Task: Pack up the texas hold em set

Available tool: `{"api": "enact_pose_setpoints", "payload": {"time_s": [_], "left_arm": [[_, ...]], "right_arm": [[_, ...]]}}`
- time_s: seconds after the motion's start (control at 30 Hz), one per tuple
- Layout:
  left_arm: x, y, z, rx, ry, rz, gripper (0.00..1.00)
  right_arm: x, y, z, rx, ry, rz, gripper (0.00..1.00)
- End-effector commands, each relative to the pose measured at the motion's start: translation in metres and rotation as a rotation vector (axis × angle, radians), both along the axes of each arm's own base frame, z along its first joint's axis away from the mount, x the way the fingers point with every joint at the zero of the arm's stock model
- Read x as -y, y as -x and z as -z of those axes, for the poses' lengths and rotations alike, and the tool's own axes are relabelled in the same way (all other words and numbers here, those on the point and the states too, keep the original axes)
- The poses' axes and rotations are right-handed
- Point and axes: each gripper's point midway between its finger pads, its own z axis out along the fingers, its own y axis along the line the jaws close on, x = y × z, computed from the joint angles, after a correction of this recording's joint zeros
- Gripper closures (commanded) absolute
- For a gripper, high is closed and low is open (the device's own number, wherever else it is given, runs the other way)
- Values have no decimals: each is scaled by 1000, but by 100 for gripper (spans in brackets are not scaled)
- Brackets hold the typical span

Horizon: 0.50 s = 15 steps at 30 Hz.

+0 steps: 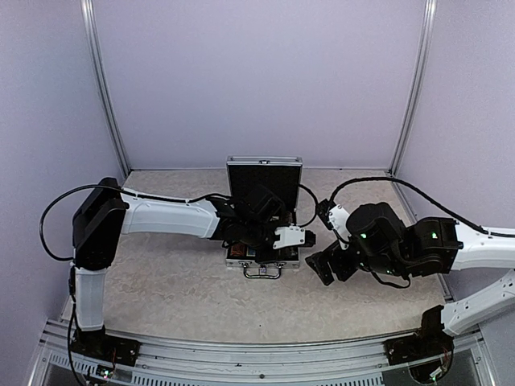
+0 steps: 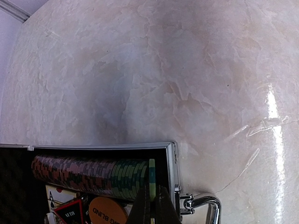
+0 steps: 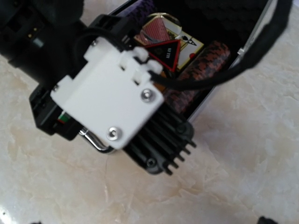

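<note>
Overhead, we see the case (image 1: 248, 175) open on the counter (image 1: 161, 281), its lid upright. The left arm reaches into it and the right arm waits just beside it. From the left wrist, the left jaws are together, pinching a green chip (image 2: 152, 175) at the end of the chip row (image 2: 84, 172). From the right wrist, the right jaws stand wide apart above the triangle marker (image 3: 164, 52).

The left arm (image 1: 169, 217) covers most of the case (image 1: 264, 173) contents from above.

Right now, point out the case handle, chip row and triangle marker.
case handle (image 2: 208, 199): left wrist view, top of the chrome loop.
chip row (image 2: 88, 175): left wrist view, middle of its length.
triangle marker (image 3: 167, 52): right wrist view, its black centre.
</note>
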Motion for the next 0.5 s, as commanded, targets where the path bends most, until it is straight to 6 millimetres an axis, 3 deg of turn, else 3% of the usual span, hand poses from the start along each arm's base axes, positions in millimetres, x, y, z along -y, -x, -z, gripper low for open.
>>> {"api": "enact_pose_setpoints", "payload": {"time_s": [0.0, 0.47], "left_arm": [[7, 4, 0, -7, 1, 20, 100], [6, -10, 10, 31, -20, -42, 98]], "right_arm": [[0, -3, -7, 10, -10, 7, 0], [1, -2, -7, 9, -11, 0, 0]]}}
